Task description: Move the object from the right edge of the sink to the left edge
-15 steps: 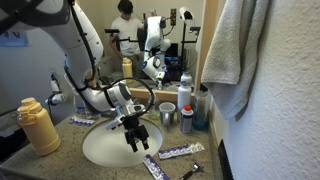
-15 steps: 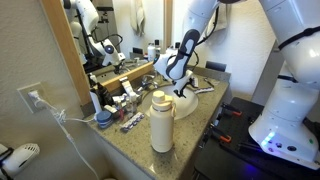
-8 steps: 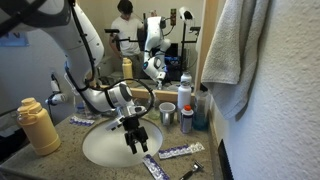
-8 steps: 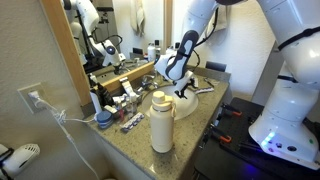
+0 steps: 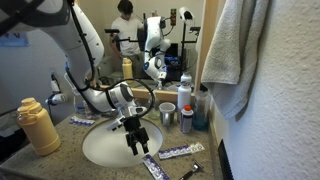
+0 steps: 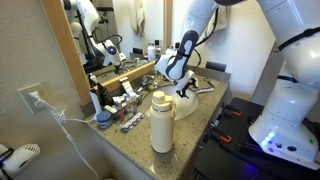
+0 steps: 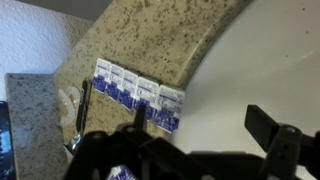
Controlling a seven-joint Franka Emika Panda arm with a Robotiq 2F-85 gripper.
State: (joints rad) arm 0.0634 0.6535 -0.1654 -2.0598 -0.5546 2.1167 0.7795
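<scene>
The object, a flat purple-blue strip of joined small packs with white patches (image 7: pixel 140 92), lies on the granite counter with one end at the sink's rim. It also shows in an exterior view (image 5: pixel 180 151), to the right of the white oval sink (image 5: pixel 100 150). My gripper (image 5: pixel 137 141) hangs over the basin's right side, open and empty, a little short of the strip. In the wrist view the jaws (image 7: pixel 205 125) are spread over the white basin (image 7: pixel 250 70), and the strip is just beyond the left finger.
A slimmer purple-white strip of packs (image 5: pixel 153 167) and a small dark razor-like item (image 5: pixel 190 170) lie at the front right of the sink. A yellow bottle (image 5: pixel 38 126) stands on the left. A cup (image 5: pixel 166 114) and bottles (image 5: pixel 186 100) stand behind, and a towel (image 5: pixel 235 50) hangs on the right.
</scene>
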